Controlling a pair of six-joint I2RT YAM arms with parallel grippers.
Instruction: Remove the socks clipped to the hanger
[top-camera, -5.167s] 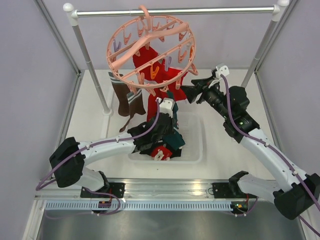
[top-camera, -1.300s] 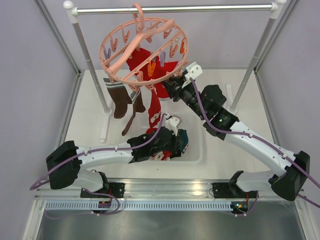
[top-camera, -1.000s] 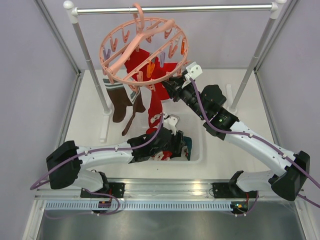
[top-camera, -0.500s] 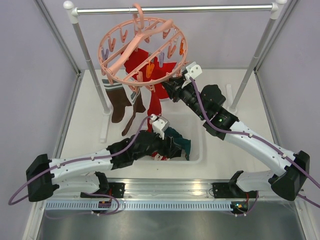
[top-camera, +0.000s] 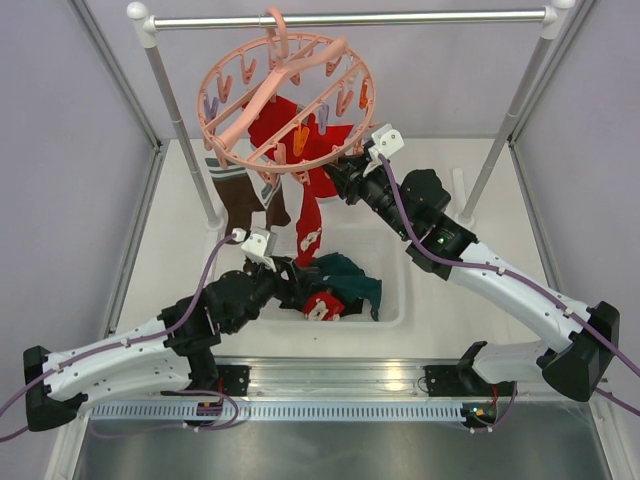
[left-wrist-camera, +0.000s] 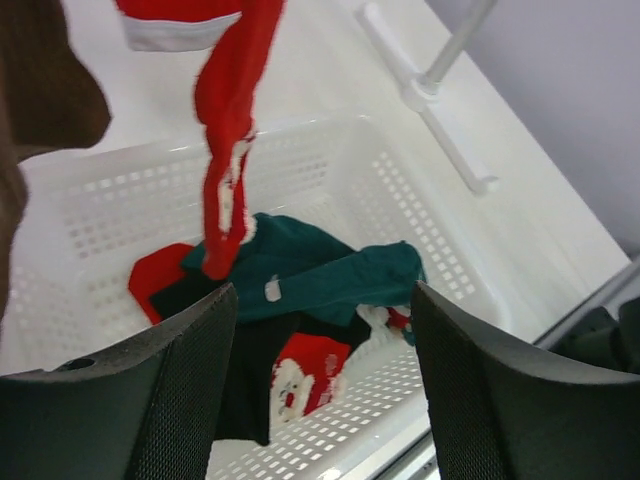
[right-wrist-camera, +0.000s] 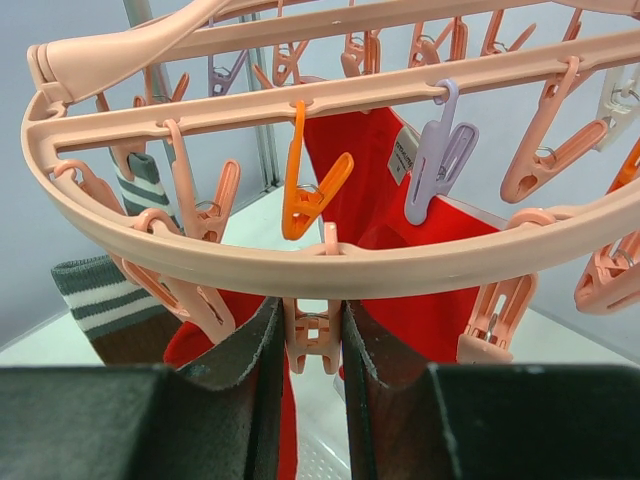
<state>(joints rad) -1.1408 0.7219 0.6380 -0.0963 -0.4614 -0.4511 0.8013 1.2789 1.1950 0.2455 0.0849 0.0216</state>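
Observation:
The salmon-pink hanger (top-camera: 285, 100) hangs from the rail, with red socks (top-camera: 290, 130) and a brown sock with a striped cuff (top-camera: 240, 200) clipped under it. One long red sock (top-camera: 308, 215) dangles towards the basket. My right gripper (top-camera: 342, 175) is shut on a pink clip (right-wrist-camera: 313, 335) below the hanger ring (right-wrist-camera: 400, 270), in front of a red sock (right-wrist-camera: 370, 180). My left gripper (left-wrist-camera: 325, 380) is open and holds nothing, above the basket's near left part (top-camera: 295, 285). Below it lie a dark teal sock (left-wrist-camera: 320, 270) and a red sock with white marks (left-wrist-camera: 300, 370).
The white perforated basket (top-camera: 392, 300) sits mid-table with a black sock among the dropped ones. The grey rail (top-camera: 400, 17) rests on two posts (top-camera: 180, 130) (top-camera: 515, 105). Orange (right-wrist-camera: 310, 190) and lilac (right-wrist-camera: 435, 160) clips hang from a spoke.
My left arm has drawn back to the left and towards the near edge, its jaws opening from shut. The teal sock stays in the basket. The right gripper has moved left and slightly up, and its jaws have closed.

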